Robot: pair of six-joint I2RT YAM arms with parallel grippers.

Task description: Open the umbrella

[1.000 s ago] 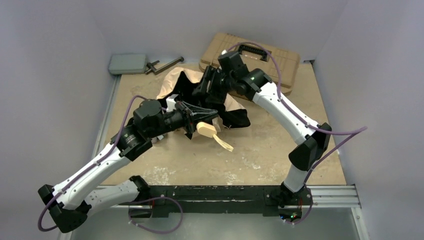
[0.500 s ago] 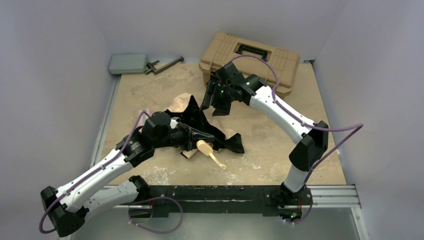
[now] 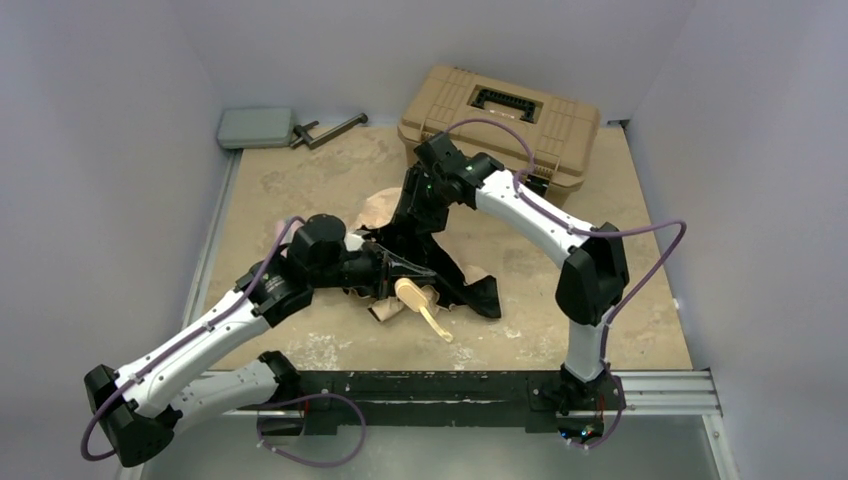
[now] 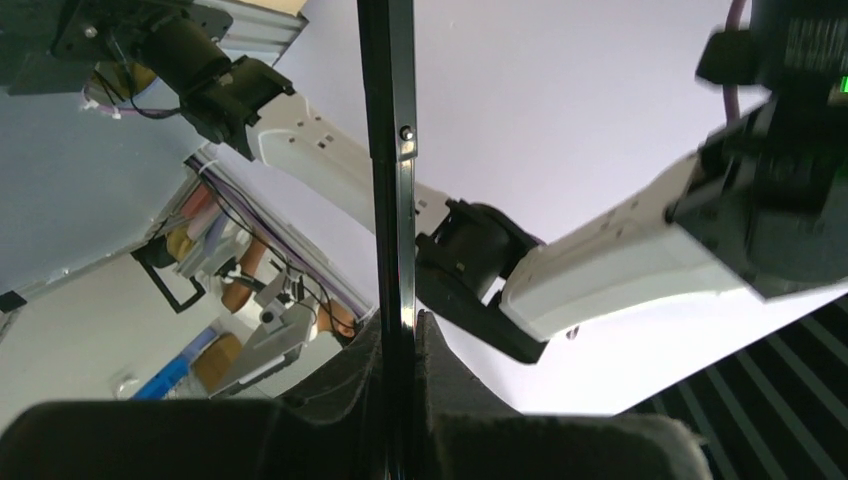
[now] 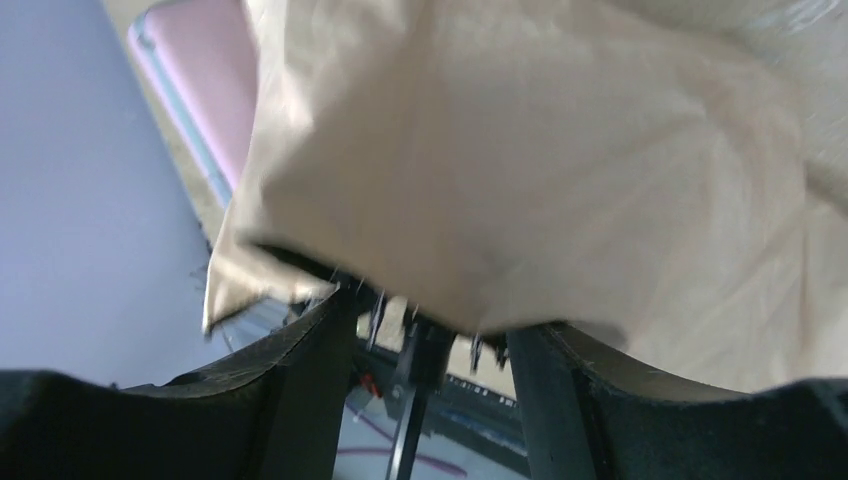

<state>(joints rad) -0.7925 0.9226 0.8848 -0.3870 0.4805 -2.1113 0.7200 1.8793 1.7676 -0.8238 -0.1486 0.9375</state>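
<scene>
- Left wrist view: left gripper [image 4: 392, 345] is clamped tight on the black shaft [image 4: 388, 150].
- Right gripper [image 5: 428, 320] has its jaws well apart over the bunched canopy [image 5: 520, 150], with no visible pinch.
- Umbrella [image 3: 440, 275] is held collapsed above mid-table [image 3: 560, 300], handle [image 3: 410, 293] toward the near edge.
- Likely step: bracing the shaft. Next, the runner needs pushing along it.
- Toolbox [image 3: 500, 115], at the far edge, right of centre, is lidded; its contents are hidden.

The left arm [image 3: 190, 345] and right arm [image 3: 530, 215] are white-shelled, black-jointed, trailed by purple cables [image 3: 484, 122].

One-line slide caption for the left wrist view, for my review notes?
Left hand shut on the umbrella by its thin black shaft, right arm bending across behind.
</scene>
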